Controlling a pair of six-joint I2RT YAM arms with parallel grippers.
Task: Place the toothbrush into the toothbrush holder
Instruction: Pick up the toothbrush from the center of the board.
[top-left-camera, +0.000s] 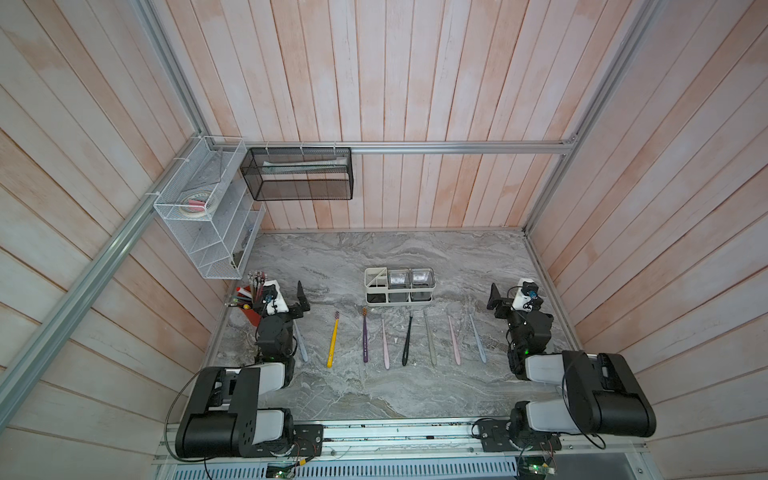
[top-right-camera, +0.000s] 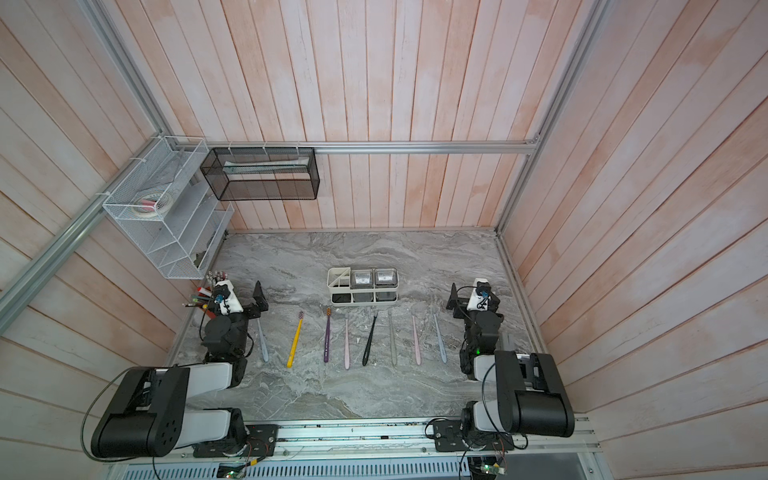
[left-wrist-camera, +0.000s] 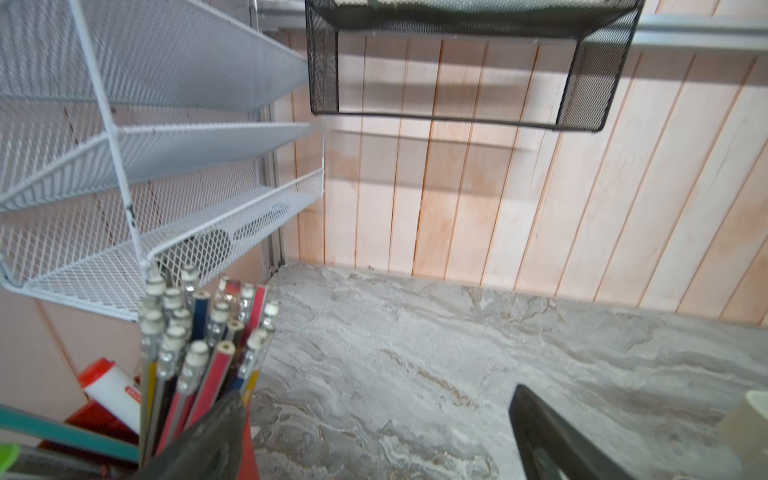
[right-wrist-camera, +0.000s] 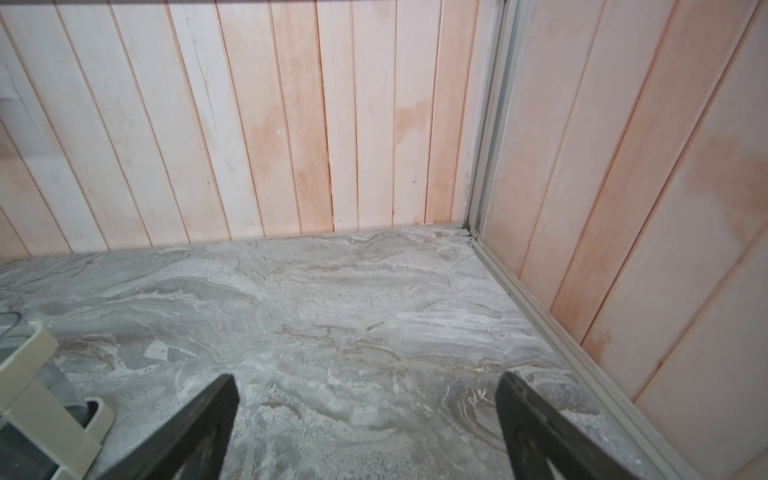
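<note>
The cream-white toothbrush holder stands mid-table with two clear cups in it; one cream corner shows in the right wrist view. Several toothbrushes lie in a row in front of it: yellow, purple, pink, black and paler ones to the right. A blue-grey toothbrush lies beside the left arm. My left gripper hangs open at the left, next to the pens. At the right, my right gripper is open over bare marble. Neither holds anything.
A red cup of pens and pencils stands right by my left gripper's outer finger. A white mesh rack and a black mesh basket hang on the walls at the back left. Wooden walls close three sides.
</note>
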